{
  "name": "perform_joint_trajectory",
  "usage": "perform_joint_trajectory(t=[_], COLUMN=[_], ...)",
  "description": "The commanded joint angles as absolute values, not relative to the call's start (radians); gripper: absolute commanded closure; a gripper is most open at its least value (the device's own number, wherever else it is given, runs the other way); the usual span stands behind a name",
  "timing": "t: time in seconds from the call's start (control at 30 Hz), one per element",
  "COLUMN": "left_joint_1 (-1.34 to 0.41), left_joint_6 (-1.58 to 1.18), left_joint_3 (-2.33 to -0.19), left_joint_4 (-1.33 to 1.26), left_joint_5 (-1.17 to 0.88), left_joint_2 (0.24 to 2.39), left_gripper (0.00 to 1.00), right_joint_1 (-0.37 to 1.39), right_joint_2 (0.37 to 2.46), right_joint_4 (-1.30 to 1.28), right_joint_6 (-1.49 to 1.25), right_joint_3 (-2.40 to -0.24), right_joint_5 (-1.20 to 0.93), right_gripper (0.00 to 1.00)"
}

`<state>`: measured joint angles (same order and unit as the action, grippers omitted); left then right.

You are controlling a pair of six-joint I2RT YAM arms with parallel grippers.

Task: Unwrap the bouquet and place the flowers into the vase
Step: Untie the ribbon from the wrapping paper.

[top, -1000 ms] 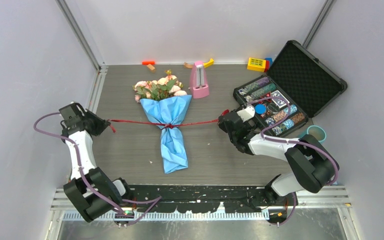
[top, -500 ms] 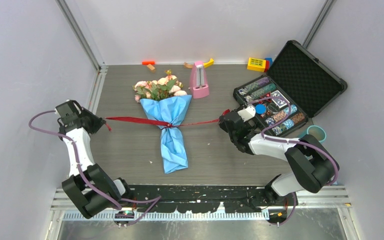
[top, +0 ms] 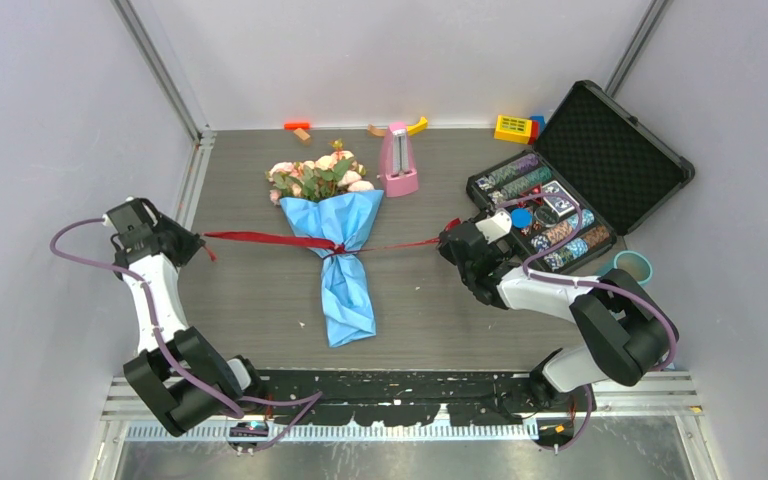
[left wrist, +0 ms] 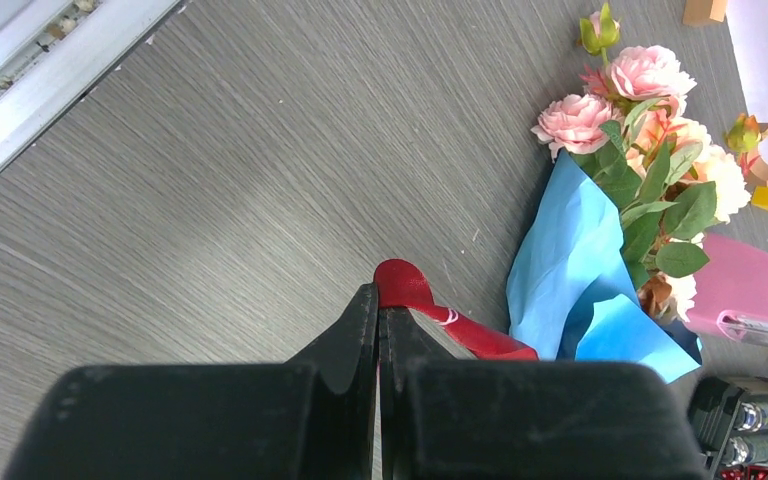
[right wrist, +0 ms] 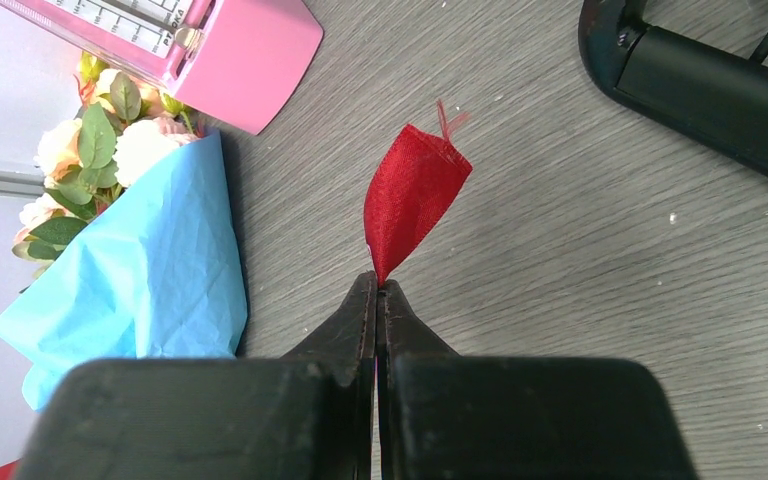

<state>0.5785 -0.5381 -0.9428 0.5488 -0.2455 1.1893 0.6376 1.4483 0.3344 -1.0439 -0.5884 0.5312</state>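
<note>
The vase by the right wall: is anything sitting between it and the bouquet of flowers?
Yes. The right arm lies across the straight line from the bouquet to the vase, and the open black case of poker chips sits just behind that line, close to the vase. Flowers would probably have to be lifted over or around them.

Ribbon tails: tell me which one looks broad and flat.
The left tail, running to the left gripper; the right tail, toward the right gripper, shows as a thin strand.
</note>
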Motion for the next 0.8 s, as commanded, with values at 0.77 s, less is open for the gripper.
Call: perform_joint_trajectory(t=[0.77], left_joint_1=[0.61], left_joint_6=[-0.515], left_joint_3=[-0.977], left_joint_4=[0.538], left_joint_5=[-0.218], left_joint_2=[1.181], left_gripper=[1.0], right_joint_1=[0.632], right_joint_2=[1.301], right_joint_4=[0.254], right_joint_6=[-0.955], right_joint_3=[-0.594], right_joint_5=[0.666], right_gripper=[1.0])
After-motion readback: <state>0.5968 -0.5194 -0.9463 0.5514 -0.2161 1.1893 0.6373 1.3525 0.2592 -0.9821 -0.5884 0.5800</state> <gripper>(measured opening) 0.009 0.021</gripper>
